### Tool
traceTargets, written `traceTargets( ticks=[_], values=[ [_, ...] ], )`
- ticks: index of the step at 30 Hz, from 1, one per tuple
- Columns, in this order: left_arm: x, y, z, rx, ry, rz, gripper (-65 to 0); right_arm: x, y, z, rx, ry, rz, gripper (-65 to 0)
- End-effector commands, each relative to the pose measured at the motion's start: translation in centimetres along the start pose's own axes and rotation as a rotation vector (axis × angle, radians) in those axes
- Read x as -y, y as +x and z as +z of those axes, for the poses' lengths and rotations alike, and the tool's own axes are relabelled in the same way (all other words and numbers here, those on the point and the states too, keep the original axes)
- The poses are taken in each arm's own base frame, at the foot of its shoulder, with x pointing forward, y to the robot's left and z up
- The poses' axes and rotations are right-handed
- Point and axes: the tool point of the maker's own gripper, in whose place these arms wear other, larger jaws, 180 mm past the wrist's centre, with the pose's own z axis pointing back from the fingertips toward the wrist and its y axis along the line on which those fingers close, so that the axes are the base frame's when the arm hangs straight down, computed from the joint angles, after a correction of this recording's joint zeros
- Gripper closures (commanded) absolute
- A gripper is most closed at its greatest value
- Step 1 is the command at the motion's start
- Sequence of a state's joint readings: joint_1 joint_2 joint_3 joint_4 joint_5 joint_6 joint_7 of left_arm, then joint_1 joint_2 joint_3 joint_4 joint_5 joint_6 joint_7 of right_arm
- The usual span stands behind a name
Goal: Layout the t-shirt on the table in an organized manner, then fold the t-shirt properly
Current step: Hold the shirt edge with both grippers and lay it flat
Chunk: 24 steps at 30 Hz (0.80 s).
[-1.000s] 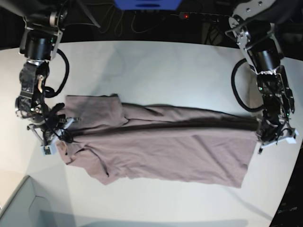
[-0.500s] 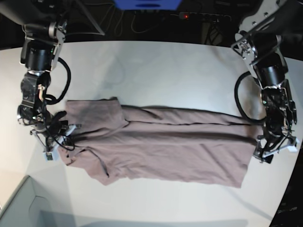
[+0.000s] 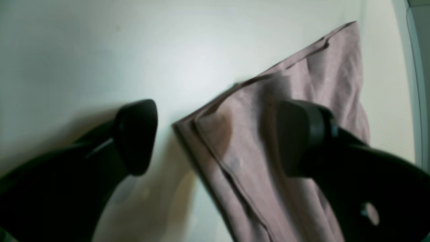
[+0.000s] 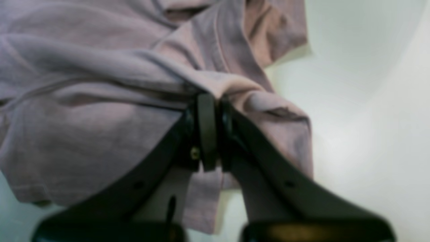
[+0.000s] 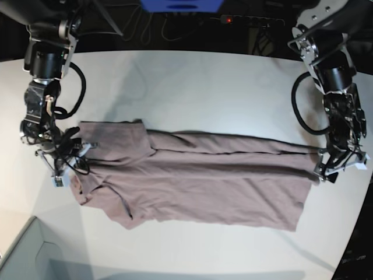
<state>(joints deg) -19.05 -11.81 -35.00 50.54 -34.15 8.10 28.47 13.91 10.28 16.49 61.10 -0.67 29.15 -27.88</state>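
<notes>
The mauve t-shirt [image 5: 198, 184] lies stretched lengthwise across the white table [image 5: 204, 87], wrinkled along its upper edge. At its right end, my left gripper [image 5: 326, 170] stands open. In the left wrist view the shirt's hem corner [image 3: 268, 141] rests flat on the table between the two spread fingers of my left gripper [image 3: 218, 137]. At the shirt's left end, near a sleeve, my right gripper [image 5: 76, 164] is shut on the cloth. The right wrist view shows my right gripper [image 4: 210, 101] pinching a raised fold of the t-shirt [image 4: 84, 127].
A pale grey-green box corner [image 5: 23, 251] sits at the table's front left. Cables and a blue object [image 5: 180, 4] lie beyond the back edge. The table's curved edge runs close to the left arm [image 5: 335, 76] on the right.
My left gripper has opened and let go of the shirt's right edge. The taut dark ridge along the shirt has slackened and the cloth has sunk lower, still with a raised fold along it. The right gripper keeps its hold.
</notes>
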Motion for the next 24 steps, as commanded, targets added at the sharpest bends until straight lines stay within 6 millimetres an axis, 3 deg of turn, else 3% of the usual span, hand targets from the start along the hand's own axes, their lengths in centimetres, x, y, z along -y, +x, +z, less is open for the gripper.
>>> traceTargets(
  ticks=[1,7,14,24],
  values=[
    [1.4,1.9,0.1,0.045,-0.035,0.000,-49.9,0.6,2.0,0.3,0.054,-0.011,0.000,0.0],
    [2.8,1.2,0.0,0.050,-0.058,-0.052,-36.3,0.5,1.9,0.2,0.051,-0.010,0.001,0.0],
    [4.4,1.2,-0.1,0.112,-0.083,-0.125,-36.1,0.6,1.7,0.2,0.047,-0.011,-0.002,0.0],
    [3.0,0.8,0.0,0.109,-0.061,-0.124,-36.2,0.7,1.7,0.3,0.047,-0.013,0.000,0.0]
  ],
)
